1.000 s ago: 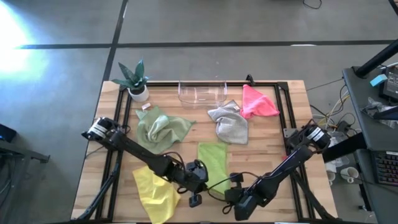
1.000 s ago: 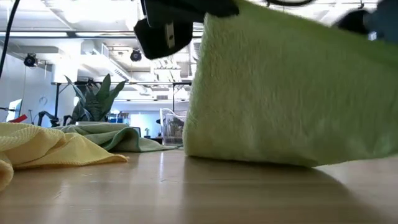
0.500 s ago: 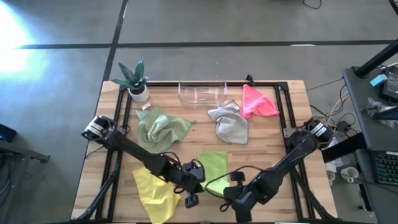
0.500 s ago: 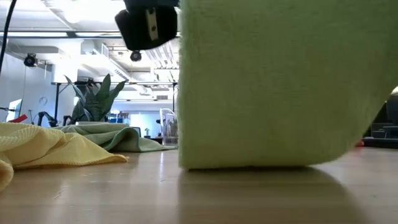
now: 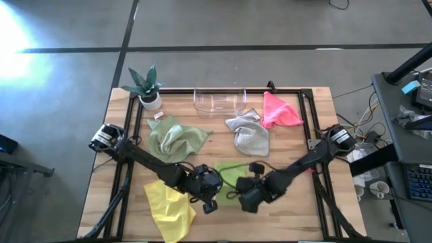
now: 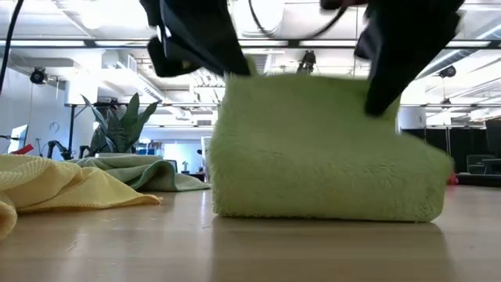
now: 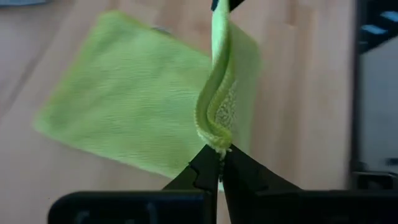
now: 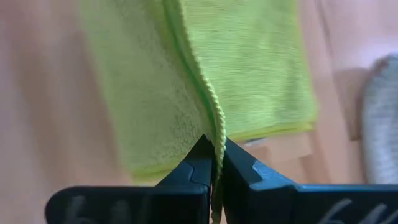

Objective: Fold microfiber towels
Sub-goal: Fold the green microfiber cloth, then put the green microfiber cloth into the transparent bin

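Nearest edge of the tabletop (image 5: pixel 297 202): the yellow towel (image 5: pixel 169 206) is seen lying crumpled at the left front corner, partly over the edge.

Just beyond, at front centre: the lime green towel (image 5: pixel 229 177) is laid on the wood, one hem lifted and doubled over itself. In the low view it is seen as a thick folded hump (image 6: pixel 321 168) resting on the tabletop.

The left gripper (image 5: pixel 210 192) is pinched tight on the lifted hem at the towel's left side; in the left wrist view the hem is seen clamped at the fingertips (image 7: pixel 219 158). The right gripper (image 5: pixel 250 196) is pinched tight on the same hem at the right side (image 8: pixel 212 152). The two grippers are held near one another, low over the towel.

Mid tabletop: the pale sage green towel (image 5: pixel 175 138) is bunched on the left; the grey towel (image 5: pixel 250 135) is rumpled right of centre.

Far side: the pink towel (image 5: pixel 278 111) lies just beside the grey one. A clear plastic tray (image 5: pixel 219 99) stands at the back edge. A potted plant (image 5: pixel 147 88) occupies the far left corner.

No brand, label or readable writing can be made out.
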`<state>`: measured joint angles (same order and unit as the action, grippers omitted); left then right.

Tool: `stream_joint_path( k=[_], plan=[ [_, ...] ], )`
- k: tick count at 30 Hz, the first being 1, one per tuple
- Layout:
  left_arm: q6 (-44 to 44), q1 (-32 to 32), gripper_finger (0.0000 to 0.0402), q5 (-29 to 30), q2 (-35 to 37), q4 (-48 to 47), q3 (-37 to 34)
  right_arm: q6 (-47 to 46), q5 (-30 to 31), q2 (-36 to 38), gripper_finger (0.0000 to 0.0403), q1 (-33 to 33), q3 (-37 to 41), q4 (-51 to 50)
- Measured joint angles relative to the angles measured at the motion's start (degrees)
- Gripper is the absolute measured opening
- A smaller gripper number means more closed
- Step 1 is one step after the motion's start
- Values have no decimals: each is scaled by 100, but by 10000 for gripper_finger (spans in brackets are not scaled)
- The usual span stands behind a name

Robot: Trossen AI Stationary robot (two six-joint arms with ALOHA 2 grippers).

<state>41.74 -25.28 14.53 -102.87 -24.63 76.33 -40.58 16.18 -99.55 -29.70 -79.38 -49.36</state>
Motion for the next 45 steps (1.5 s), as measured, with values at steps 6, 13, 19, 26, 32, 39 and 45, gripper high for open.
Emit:
stream_joint_path(
  k=[6,13,19,26,32,39,45],
  plan=[
    [-7,368,0,50,-28,-233,-89,1,32,0,9,398,308,51],
    [-12,693,0,23,-33,-336,-144,71,36,0,8,699,466,129],
    [-55,835,0,-328,-33,-343,-144,76,38,0,9,807,470,161],
    [-546,871,2,-219,-33,-343,-146,74,86,0,9,811,473,163],
    [-650,960,45,-96,-35,-340,-146,-3,333,0,21,880,473,183],
    [-816,1104,117,-91,-37,-336,-146,-217,335,0,74,1041,473,168],
    [-986,1214,152,-199,53,-594,-136,-303,325,115,119,1089,473,54]
  ],
)
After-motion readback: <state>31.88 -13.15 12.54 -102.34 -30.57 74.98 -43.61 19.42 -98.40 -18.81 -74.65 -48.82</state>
